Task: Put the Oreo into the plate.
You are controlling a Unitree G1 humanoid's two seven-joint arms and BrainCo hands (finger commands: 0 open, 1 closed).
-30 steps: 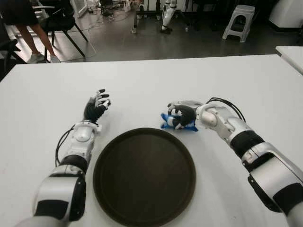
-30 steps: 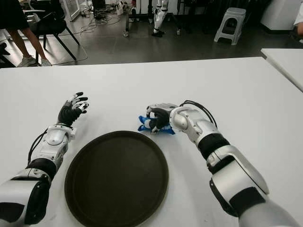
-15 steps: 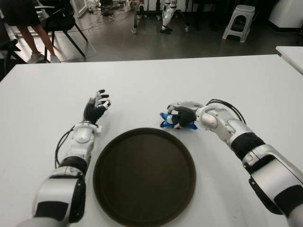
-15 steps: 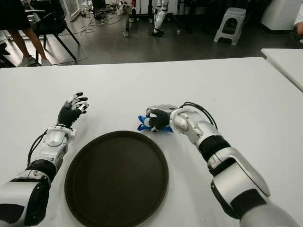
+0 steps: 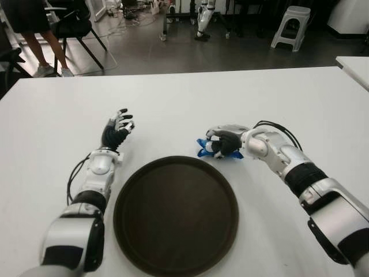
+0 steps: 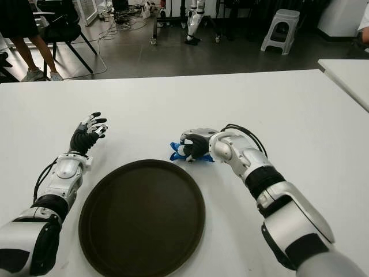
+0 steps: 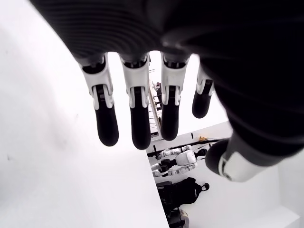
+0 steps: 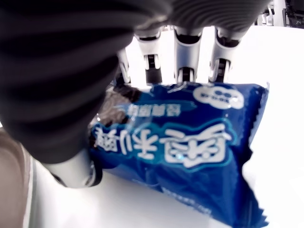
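Note:
A blue Oreo packet point(image 5: 205, 149) sits just behind the far right rim of the round dark plate point(image 5: 176, 212) on the white table. My right hand point(image 5: 221, 142) is curled around the packet; the right wrist view shows the Oreo packet point(image 8: 190, 142) held between the thumb and the fingers point(image 8: 184, 57) wrapped over its far edge. My left hand point(image 5: 117, 130) shows to the left of the plate, its fingers point(image 7: 135, 118) spread and holding nothing.
The white table point(image 5: 184, 98) stretches behind and beside the plate. A second white table point(image 5: 354, 66) stands at the far right. Past the table's back edge are a chair, a grey stool point(image 5: 291, 26) and a person's legs point(image 5: 34, 46).
My right hand, closed on the Oreo packet, has shifted a few pixels to the right. The left hand has not moved.

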